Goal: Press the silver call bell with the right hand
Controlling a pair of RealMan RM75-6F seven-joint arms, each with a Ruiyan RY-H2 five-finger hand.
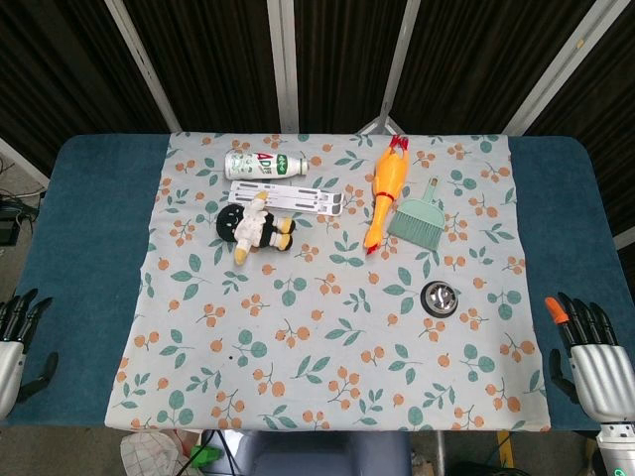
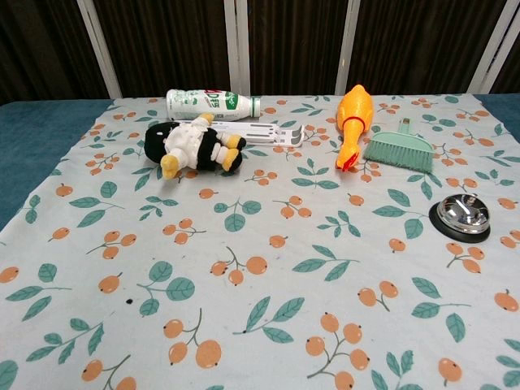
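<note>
**A:** Where does the press begin?

**B:** From rest. The right robot hand [image 1: 592, 357] sits at the lower right of the head view, above the blue counter [image 1: 84, 248] just off the floral cloth [image 1: 327, 357], fingers spread and holding nothing. The silver call bell [image 1: 440, 297] stands on the cloth, right of centre in the head view and at the right edge of the chest view [image 2: 462, 216], well apart from the hand.

**A:** How to do it well?

**B:** I'd lift the hand first, carry it up and left in the frame until it is over the bell, then come straight down on the button at the top of the dome. A slanted push could skid the bell across the cloth. The green hand brush [image 1: 420, 218] lies just above the bell, so the approach is best kept on the near side.

**A:** And the left?

**B:** The left robot hand [image 1: 15, 342] rests at the lower left edge, open and empty.

**A:** The count?

**B:** One bell, one brush, one rubber chicken [image 1: 386, 190], one plush toy [image 1: 253, 228], one bottle [image 1: 264, 166], one white folding stand [image 1: 293, 196], two hands.
</note>
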